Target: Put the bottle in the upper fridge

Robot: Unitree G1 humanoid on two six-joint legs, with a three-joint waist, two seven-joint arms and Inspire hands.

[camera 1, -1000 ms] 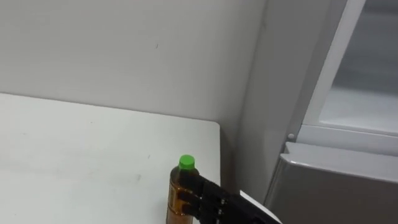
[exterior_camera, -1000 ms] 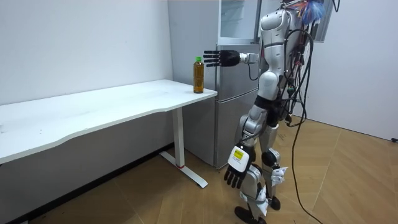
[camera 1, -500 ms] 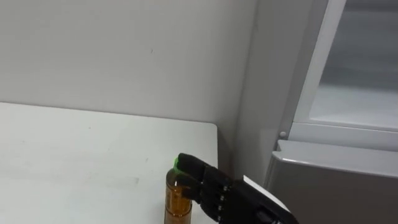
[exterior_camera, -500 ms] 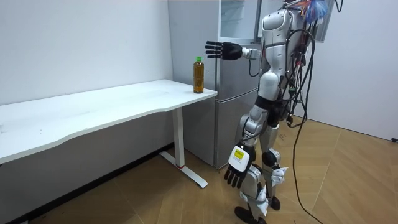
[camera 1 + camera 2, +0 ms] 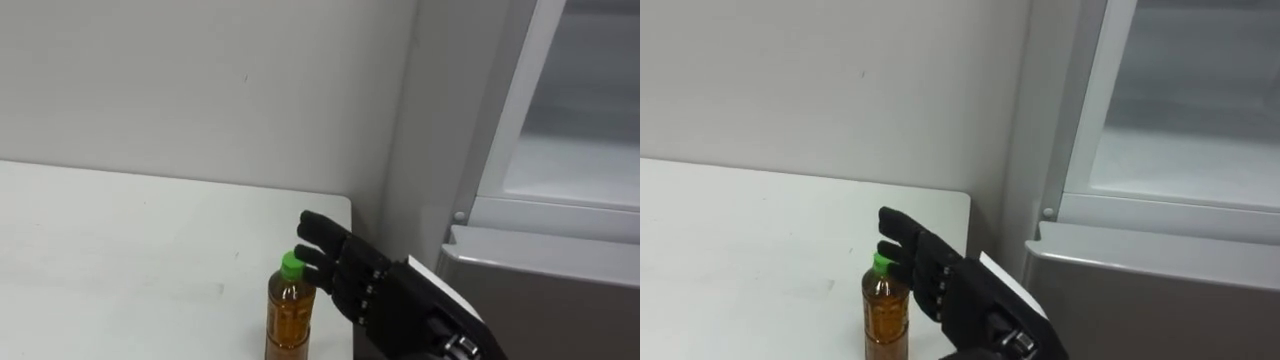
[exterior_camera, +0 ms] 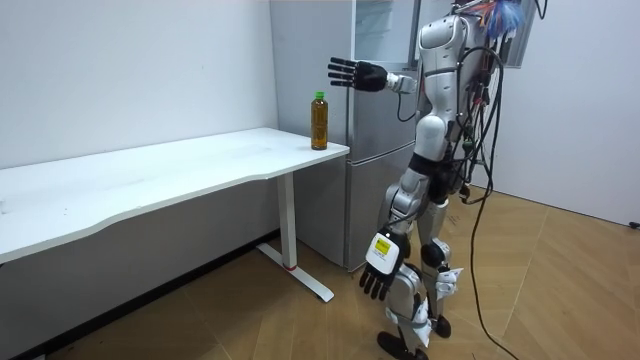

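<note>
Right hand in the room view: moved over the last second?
Yes, upward: the black right hand, open, was level with the top of the amber green-capped plastic bottle and is now higher than its cap.

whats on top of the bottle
A green cap tops the bottle. The open right hand hangs higher, toward the fridge, not touching it; its fingers partly cover the cap's edge.

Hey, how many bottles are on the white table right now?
1. The bottle, green-capped, stands upright at the table corner nearest the fridge. The open right robot hand hovers by its cap. Nothing on the table could hide another.
</note>
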